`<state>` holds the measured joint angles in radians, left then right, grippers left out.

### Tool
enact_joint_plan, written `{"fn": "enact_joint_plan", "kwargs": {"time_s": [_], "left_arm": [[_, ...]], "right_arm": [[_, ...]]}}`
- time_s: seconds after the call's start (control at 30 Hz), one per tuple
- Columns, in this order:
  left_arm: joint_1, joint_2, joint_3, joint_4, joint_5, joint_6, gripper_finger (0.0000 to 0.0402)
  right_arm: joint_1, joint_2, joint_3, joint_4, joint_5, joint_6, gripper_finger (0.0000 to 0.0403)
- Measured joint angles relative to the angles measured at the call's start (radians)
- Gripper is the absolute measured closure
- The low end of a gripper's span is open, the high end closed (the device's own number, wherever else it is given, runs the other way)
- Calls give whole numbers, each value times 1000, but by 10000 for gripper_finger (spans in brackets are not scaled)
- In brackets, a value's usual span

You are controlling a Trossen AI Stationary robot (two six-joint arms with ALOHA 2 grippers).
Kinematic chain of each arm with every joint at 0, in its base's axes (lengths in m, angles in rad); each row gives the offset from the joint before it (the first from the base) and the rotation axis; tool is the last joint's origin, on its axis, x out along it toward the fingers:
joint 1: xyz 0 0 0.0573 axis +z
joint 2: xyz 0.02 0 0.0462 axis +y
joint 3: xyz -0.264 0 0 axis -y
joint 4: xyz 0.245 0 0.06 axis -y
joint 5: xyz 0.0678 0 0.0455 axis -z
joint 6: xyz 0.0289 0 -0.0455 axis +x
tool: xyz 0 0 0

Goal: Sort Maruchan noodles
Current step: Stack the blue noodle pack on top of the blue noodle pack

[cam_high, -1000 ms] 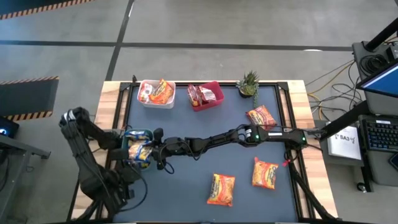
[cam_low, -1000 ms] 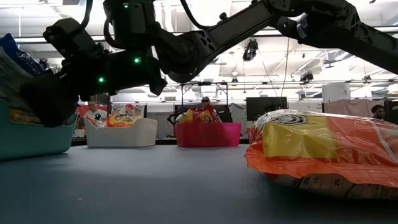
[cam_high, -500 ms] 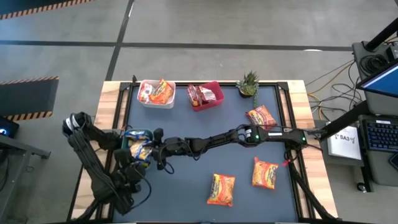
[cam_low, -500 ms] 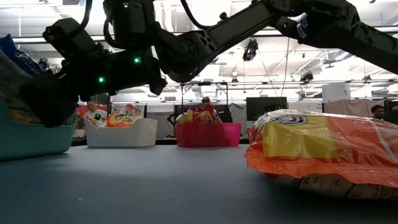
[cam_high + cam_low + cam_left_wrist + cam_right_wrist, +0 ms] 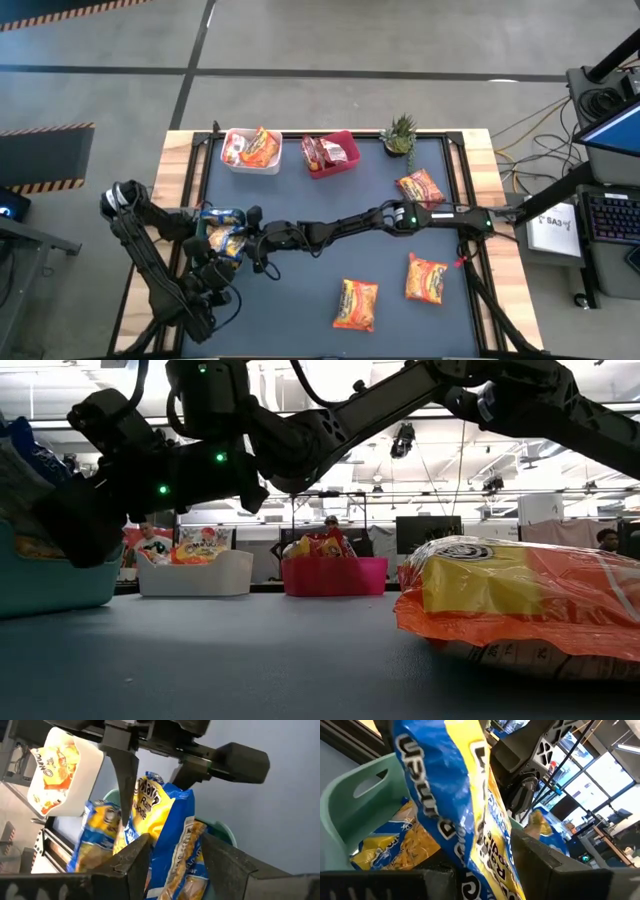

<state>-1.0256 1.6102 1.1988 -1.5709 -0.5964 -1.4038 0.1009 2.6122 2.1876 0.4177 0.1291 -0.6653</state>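
A yellow-blue Maruchan packet (image 5: 167, 815) stands upright over the green bin (image 5: 222, 213), above other yellow-blue packets (image 5: 395, 840) lying in it. My right gripper (image 5: 247, 240) reaches across from the table's right and is part open around this packet. My left gripper (image 5: 221, 256) comes from the near side, and its fingers close on the same packet higher up. Three orange packets (image 5: 356, 303) (image 5: 427, 279) (image 5: 420, 187) lie flat on the mat. My left gripper has the packet's upper part between its two fingers (image 5: 135, 855), coming level from the near side. The packet stands upright and fills the gap. My right gripper is around the same packet lower down, one finger (image 5: 124, 780) on each face, reaching from the table's right. The packet (image 5: 465, 820) runs up between its fingers.
The white bin (image 5: 240, 160) with orange packets and the red bin (image 5: 345, 160) with red packets stand at the far edge, beside a potted plant (image 5: 400, 133). One orange packet (image 5: 520, 600) lies close to the low camera. Open mat lies between the green bin and the orange packets.
My left arm's elbow has swung toward the near edge while its gripper stayed at the green bin. My right arm has kept still. The upright packet has barely shifted.
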Motion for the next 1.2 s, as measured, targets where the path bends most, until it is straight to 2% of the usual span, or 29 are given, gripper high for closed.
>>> {"fn": "enact_joint_plan", "kwargs": {"time_s": [0.3, 0.63, 0.87, 1.2], "left_arm": [[1, 0, -13, -1, 11, -16, 264], [1, 0, 9, 0, 65, 13, 355], [1, 0, 32, 2, 69, 28, 394], [1, 0, 31, 3, 79, 7, 401]], "right_arm": [[6, 0, 0, -5, 2, -1, 273], [9, 0, 0, 4, 6, 36, 273], [17, -2, 0, 6, 5, 51, 273], [29, -3, 0, -22, 9, 23, 275]]}}
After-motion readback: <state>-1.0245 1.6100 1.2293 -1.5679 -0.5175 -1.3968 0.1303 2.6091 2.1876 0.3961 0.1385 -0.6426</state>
